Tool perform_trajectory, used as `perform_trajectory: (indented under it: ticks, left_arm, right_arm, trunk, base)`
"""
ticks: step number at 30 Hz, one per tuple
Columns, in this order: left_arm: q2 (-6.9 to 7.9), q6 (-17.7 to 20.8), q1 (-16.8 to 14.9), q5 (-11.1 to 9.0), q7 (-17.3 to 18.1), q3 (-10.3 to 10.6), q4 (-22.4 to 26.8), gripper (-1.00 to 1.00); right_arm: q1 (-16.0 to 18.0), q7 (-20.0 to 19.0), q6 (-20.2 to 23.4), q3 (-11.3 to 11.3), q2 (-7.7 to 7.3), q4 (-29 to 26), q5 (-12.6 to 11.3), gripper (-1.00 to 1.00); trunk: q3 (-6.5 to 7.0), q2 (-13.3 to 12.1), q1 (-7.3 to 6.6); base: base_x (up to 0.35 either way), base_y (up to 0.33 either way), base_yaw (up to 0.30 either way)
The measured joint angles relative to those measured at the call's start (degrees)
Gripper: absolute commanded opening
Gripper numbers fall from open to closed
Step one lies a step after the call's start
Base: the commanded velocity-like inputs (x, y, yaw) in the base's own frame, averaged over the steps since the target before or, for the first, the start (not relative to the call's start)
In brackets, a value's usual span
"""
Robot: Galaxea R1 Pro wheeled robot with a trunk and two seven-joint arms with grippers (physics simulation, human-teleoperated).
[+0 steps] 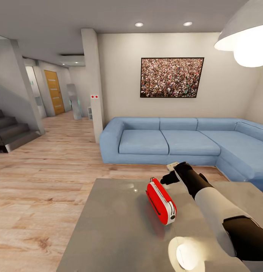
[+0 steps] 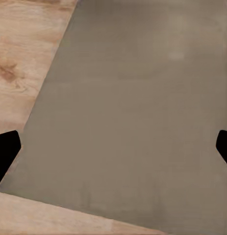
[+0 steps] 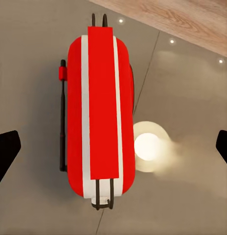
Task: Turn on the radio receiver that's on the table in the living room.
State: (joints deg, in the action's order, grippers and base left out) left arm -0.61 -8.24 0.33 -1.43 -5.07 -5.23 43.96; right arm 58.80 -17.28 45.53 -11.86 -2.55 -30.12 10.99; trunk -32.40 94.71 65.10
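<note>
While the right claw (image 1: 166,177) hangs wide over the radio receiver (image 1: 161,201), the table (image 1: 108,234) mirrors lamplight.

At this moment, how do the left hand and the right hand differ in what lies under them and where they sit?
The right hand hangs directly above the radio receiver, which lies between its spread fingertips; the left hand has bare grey table beneath it. The left hand's view takes in the table's edge and the wood floor; the right hand sits further in over the top. Both are open and hold nothing.
</note>
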Motion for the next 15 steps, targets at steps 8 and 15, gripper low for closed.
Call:
perform_trajectory:
  ticks: [8, 15]
  left_arm:
    - [0.49, 7.5, 0.0, 0.0, -0.1, -0.8, 15.1, 1.0]
    - [0.58, 10.2, 0.0, 0.0, -0.1, -1.5, 19.3, 1.0]
  right_arm:
    - [0.0, 0.0, 0.0, 0.0, 0.0, 0.0, 0.1, 1.0]
    - [0.0, 0.0, 0.0, 0.0, 0.0, 0.0, 0.1, 1.0]
  trunk:
    - [0.0, 0.0, 0.0]
    - [-0.01, 0.0, 0.0]
  base:
    - [0.0, 0.0, 0.0]
    - [0.0, 0.0, 0.0]
